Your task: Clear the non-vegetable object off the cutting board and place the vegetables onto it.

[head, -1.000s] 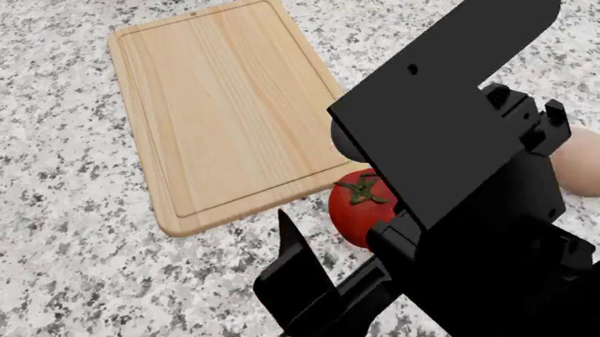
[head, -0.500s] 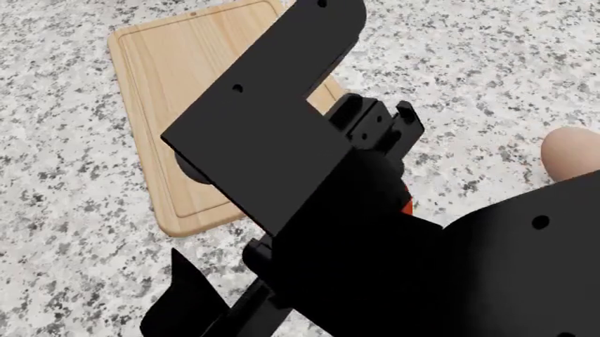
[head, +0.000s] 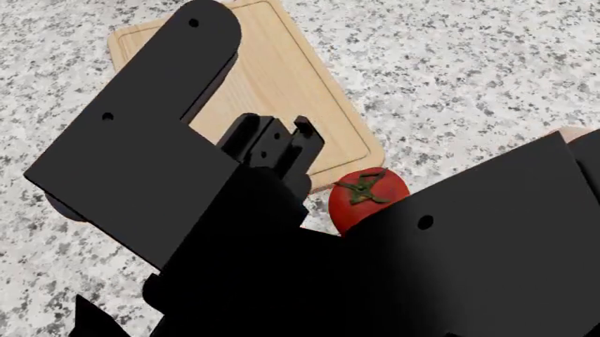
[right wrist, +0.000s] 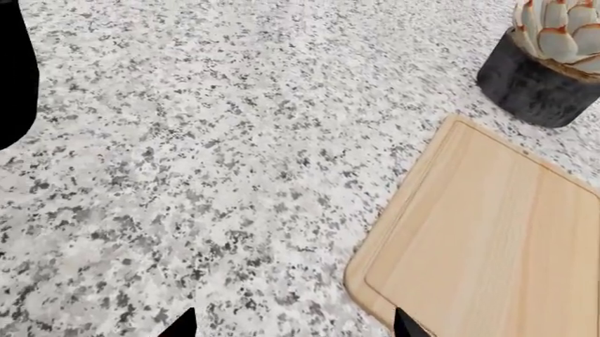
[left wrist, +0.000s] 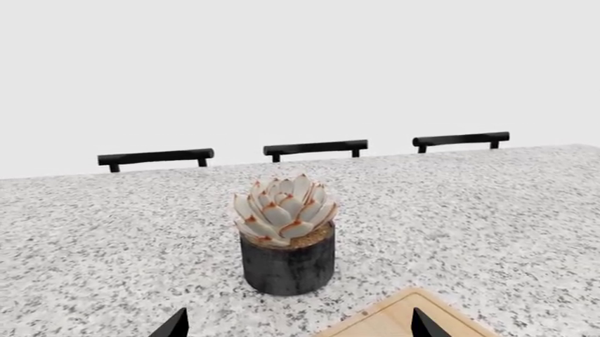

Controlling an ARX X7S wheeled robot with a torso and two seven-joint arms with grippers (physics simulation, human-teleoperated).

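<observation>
The cutting board point(head: 291, 63) lies on the speckled counter at the upper left of the head view, and a black arm hides most of it. The visible part is bare. The red tomato point(head: 367, 196) sits on the counter just off the board's near right corner. A sliver of the beige non-vegetable lump point(head: 577, 132) shows at the right edge, off the board. The mushroom is out of view. My left gripper point(left wrist: 298, 328) is open and empty by a board corner point(left wrist: 394, 324). My right gripper point(right wrist: 295, 326) is open and empty over the counter beside the board's edge point(right wrist: 487, 232).
A succulent in a dark pot point(left wrist: 286, 242) stands on the counter beyond the board; it also shows in the right wrist view point(right wrist: 549, 63). Three black chair backs point(left wrist: 314, 148) line the counter's far edge. Black arm links fill the lower head view.
The black arm has swung left across the head view and now covers much of the board. The tomato, hidden half a second ago, shows again.
</observation>
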